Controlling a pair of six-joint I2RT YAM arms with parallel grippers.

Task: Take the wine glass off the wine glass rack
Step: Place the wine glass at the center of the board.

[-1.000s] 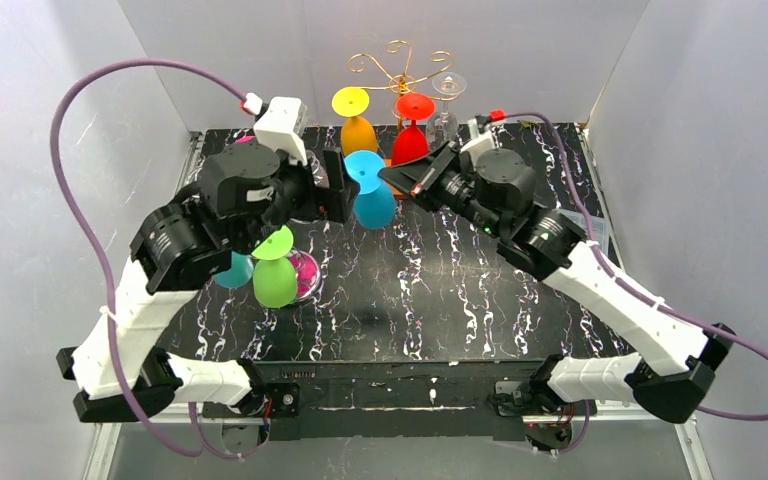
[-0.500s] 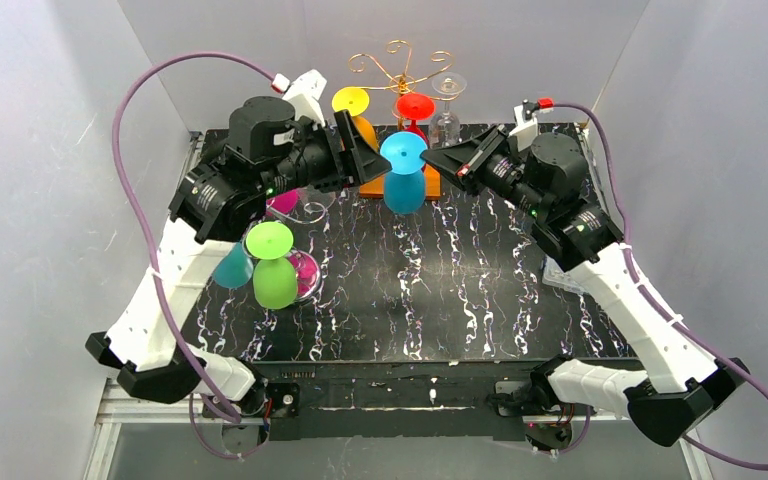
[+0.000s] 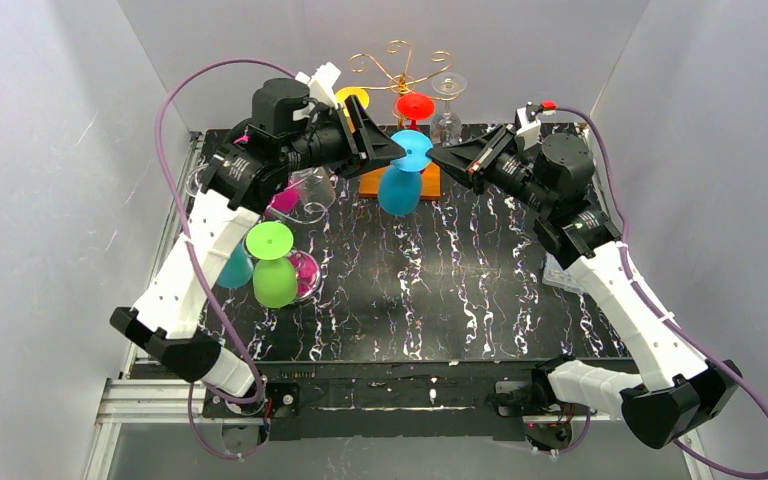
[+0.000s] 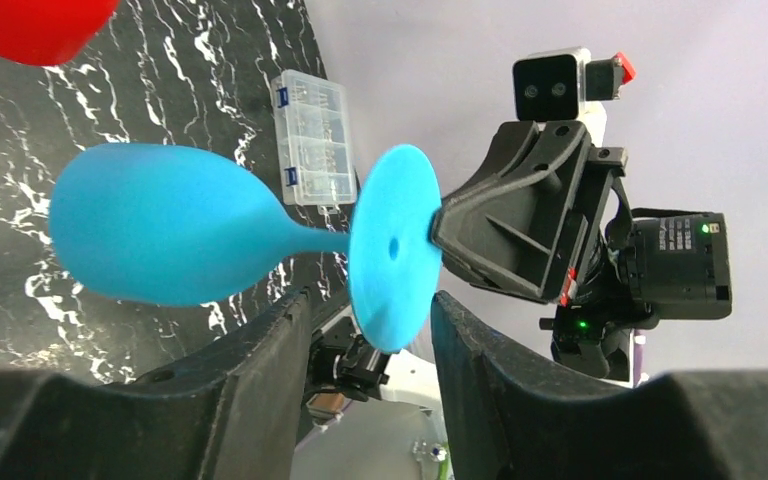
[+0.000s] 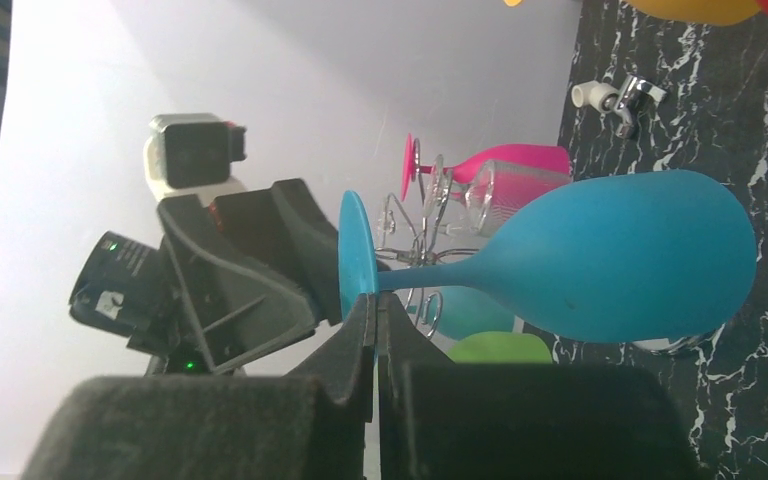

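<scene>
A blue wine glass (image 3: 398, 190) hangs bowl down in the air in front of the gold wire rack (image 3: 397, 60). My right gripper (image 3: 438, 157) is shut on the right rim of its round base (image 5: 357, 250). My left gripper (image 3: 390, 150) comes from the left. Its jaws stand apart on either side of the base's (image 4: 392, 260) opposite rim, with a gap showing on both sides. The blue bowl (image 4: 160, 235) points away from both grippers. A yellow-footed orange glass (image 3: 352, 100), a red glass (image 3: 415, 106) and a clear glass (image 3: 448, 90) hang on the rack.
On the left of the table stand a green glass (image 3: 274, 270), a pink glass (image 3: 305, 268), a teal glass (image 3: 232, 268) and clear glasses (image 3: 312, 190). The rack's wooden base (image 3: 368, 184) lies behind the blue bowl. A clear plastic box (image 3: 563, 272) is at the right.
The right arm has carried the blue glass to the right. The left arm has swung in and back to the glass's base, and its jaws have narrowed around the rim.
</scene>
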